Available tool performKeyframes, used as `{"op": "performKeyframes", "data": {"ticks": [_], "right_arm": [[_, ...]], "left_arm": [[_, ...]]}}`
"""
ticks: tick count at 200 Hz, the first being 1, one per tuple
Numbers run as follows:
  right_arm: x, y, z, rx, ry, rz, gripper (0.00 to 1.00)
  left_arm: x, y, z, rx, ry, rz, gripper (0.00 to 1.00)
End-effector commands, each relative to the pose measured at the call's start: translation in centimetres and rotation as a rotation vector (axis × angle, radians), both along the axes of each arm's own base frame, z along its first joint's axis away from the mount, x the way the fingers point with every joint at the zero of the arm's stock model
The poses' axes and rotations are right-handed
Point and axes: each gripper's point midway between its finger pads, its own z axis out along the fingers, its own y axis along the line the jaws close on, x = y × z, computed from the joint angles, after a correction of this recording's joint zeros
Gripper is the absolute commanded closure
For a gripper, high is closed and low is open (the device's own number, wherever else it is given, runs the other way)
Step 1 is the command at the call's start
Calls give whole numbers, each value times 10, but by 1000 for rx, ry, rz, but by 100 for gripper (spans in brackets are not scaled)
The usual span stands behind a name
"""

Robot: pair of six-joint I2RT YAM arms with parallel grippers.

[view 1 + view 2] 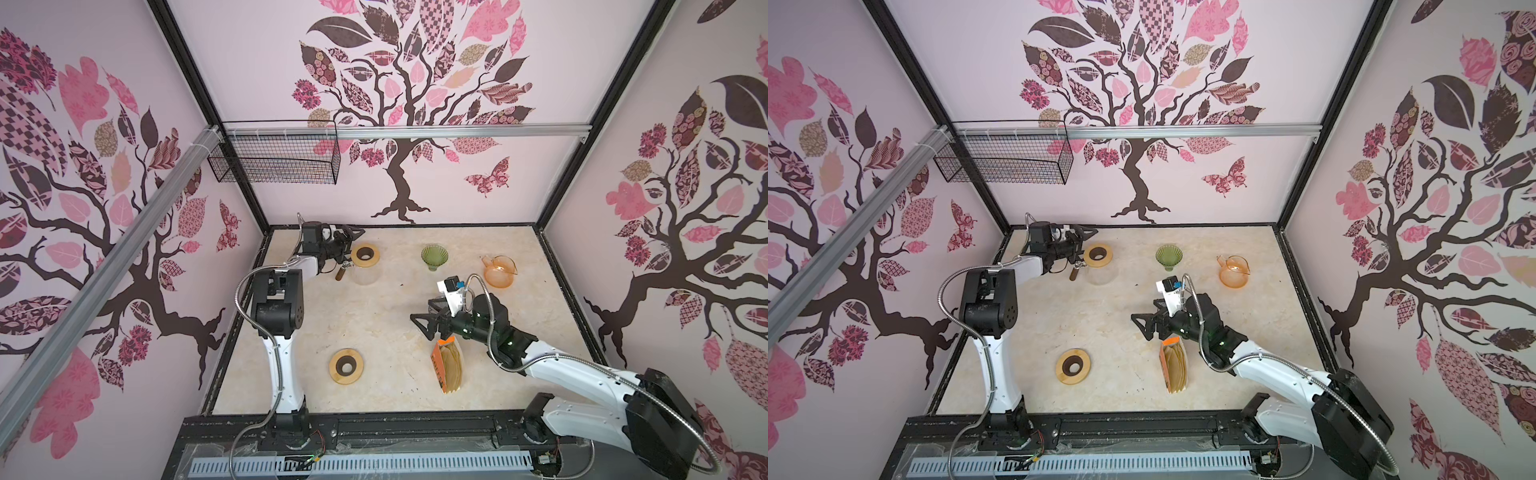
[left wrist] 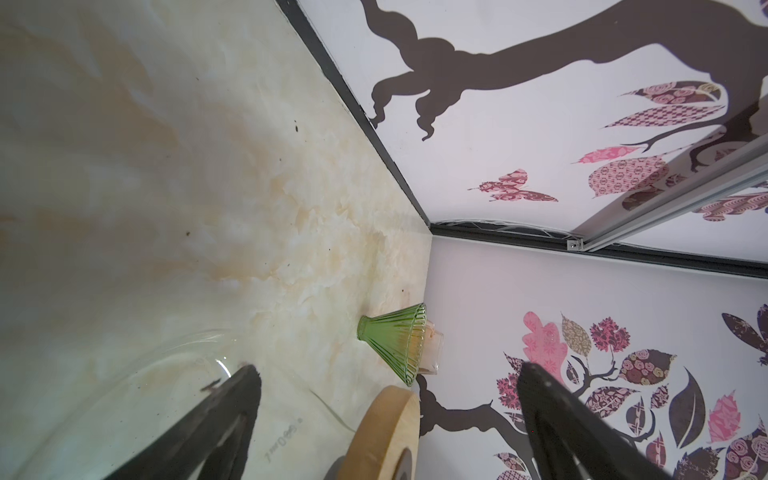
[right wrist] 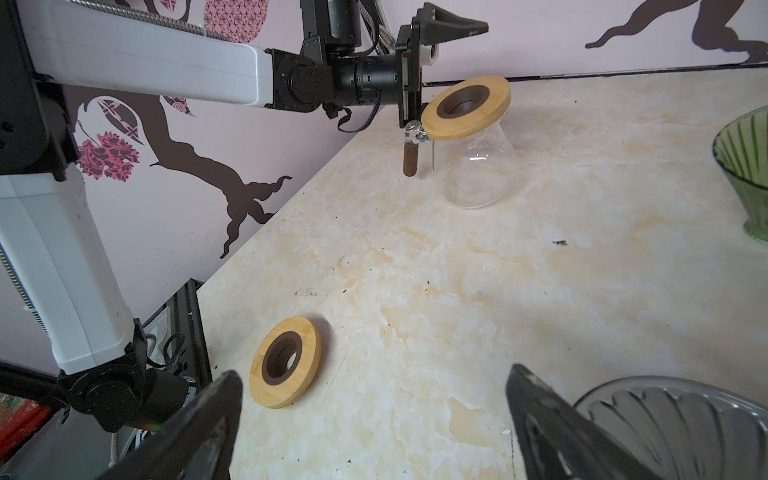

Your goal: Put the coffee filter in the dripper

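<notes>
- Right claw: jaws wide apart, nothing held. It hovers over the bench, just beside the filter box.
- Coffee filters: stacked in the box, none out.
- Green dripper: upright, empty, well apart towards the back wall.
- Left claw: wide open and empty, jaws either side of the wooden lid on the glass carafe.
- Judgement: task not begun. Picking a filter, carrying it and seating it are all left.
</notes>
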Motion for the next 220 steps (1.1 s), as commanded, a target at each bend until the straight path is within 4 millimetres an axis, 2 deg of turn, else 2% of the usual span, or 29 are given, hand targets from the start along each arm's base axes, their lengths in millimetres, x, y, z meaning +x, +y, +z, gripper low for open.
{"op": "performKeyframes", "data": {"ticks": [1, 43, 84, 98, 128, 148, 164, 179, 198, 220], "right_arm": [[1, -1, 35, 46, -84, -16, 0], [3, -8, 39, 46, -100, -55, 0], [6, -15, 42, 43, -111, -98, 0], [7, -17, 41, 35, -109, -111, 0], [12, -23, 41, 24, -107, -150, 0], [15, -28, 41, 13, -107, -186, 0], [19, -33, 41, 12, -97, -213, 0], [24, -38, 38, 9, -62, -237, 0], [31, -47, 36, 20, -21, -267, 0], [39, -58, 37, -1, 24, -322, 0]], "left_arm": [[-13, -21, 19, -26, -48, -44, 2], [-29, -46, 13, -40, -40, -81, 2], [-47, -74, 19, -50, -45, -137, 2], [-50, -77, 22, -62, -40, -137, 2], [-52, -63, 34, -54, -47, -96, 2], [-55, -40, 50, -25, -61, -43, 2], [-65, -20, 61, 28, -48, -3, 2], [-84, -7, 75, 119, -49, 5, 2], [-113, 5, 101, 225, -102, 12, 2], [-153, 18, 131, 313, -174, 21, 2]]}}
